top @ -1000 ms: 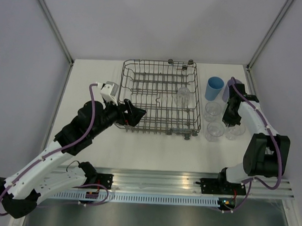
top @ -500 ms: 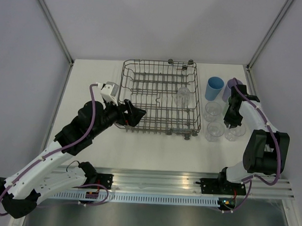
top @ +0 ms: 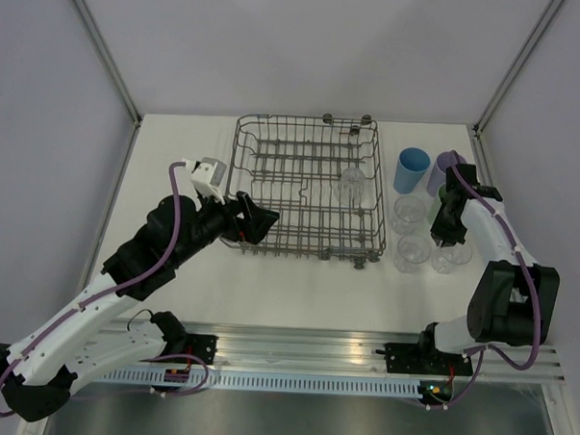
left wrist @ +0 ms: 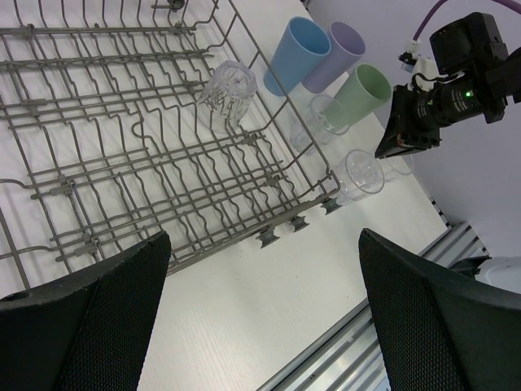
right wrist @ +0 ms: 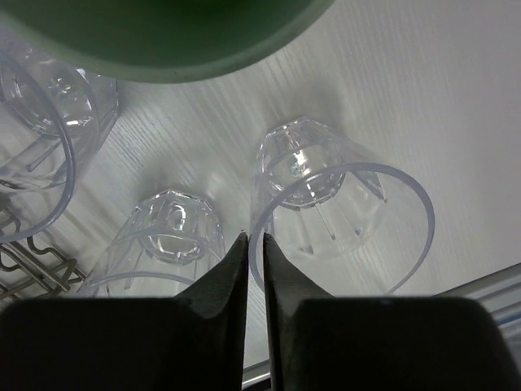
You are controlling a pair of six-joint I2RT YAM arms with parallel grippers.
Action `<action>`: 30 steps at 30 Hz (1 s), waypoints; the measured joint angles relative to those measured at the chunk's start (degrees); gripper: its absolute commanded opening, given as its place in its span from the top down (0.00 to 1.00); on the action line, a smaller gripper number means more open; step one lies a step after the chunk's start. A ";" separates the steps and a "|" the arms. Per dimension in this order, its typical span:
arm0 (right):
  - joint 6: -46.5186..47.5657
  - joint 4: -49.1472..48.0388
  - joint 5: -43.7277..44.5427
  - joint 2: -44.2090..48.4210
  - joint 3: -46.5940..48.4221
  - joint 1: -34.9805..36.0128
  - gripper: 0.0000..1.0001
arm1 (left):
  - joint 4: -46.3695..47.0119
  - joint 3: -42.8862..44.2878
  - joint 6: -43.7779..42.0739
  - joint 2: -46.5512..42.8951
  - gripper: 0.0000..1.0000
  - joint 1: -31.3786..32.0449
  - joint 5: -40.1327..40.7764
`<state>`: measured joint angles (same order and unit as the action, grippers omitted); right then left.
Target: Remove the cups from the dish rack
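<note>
The grey wire dish rack [top: 274,140] stands mid-table and holds one clear cup [top: 350,184], which also shows in the left wrist view [left wrist: 228,90]. Right of the rack stand the blue cup [top: 411,171], the lavender cup [top: 448,163], the green cup [left wrist: 362,91] and three clear cups [top: 410,213] [top: 414,252] [top: 449,255]. My right gripper [top: 449,236] is pinched on the rim of the rightmost clear cup [right wrist: 334,212], which rests on the table. My left gripper [top: 256,221] is open and empty at the rack's near left corner.
The table's right edge and a corner post [top: 478,139] lie close behind the right arm. Grey walls enclose the table on the left, back and right. An aluminium rail [top: 294,348] runs along the near edge. The green cup's rim [right wrist: 163,32] shows along the top edge of the right wrist view.
The right wrist has shifted slightly to the right and toward the front of the table while its fingers stay on the clear cup. The left arm and all cups are unchanged.
</note>
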<state>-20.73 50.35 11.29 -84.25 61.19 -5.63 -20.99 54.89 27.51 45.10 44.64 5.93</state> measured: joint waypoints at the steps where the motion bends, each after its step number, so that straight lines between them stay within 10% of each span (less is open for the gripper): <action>1: -0.02 0.17 0.02 0.48 0.02 0.00 0.77 | 0.00 0.00 0.00 0.00 0.00 0.00 0.02; 17: 2.14 7.96 -0.61 10.12 8.48 -0.17 0.62 | -0.31 3.43 0.00 10.54 0.00 0.00 1.53; 25: 4.94 7.41 -6.49 25.38 14.62 1.38 0.14 | -1.36 13.11 -0.04 26.56 0.00 0.26 1.81; 30: 5.18 7.02 -10.58 30.51 14.99 4.00 0.02 | -2.10 20.83 -1.36 35.39 0.00 1.22 4.37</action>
<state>-15.55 57.36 0.71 -53.74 76.18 -1.63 -23.09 75.72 26.15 80.49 45.87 10.31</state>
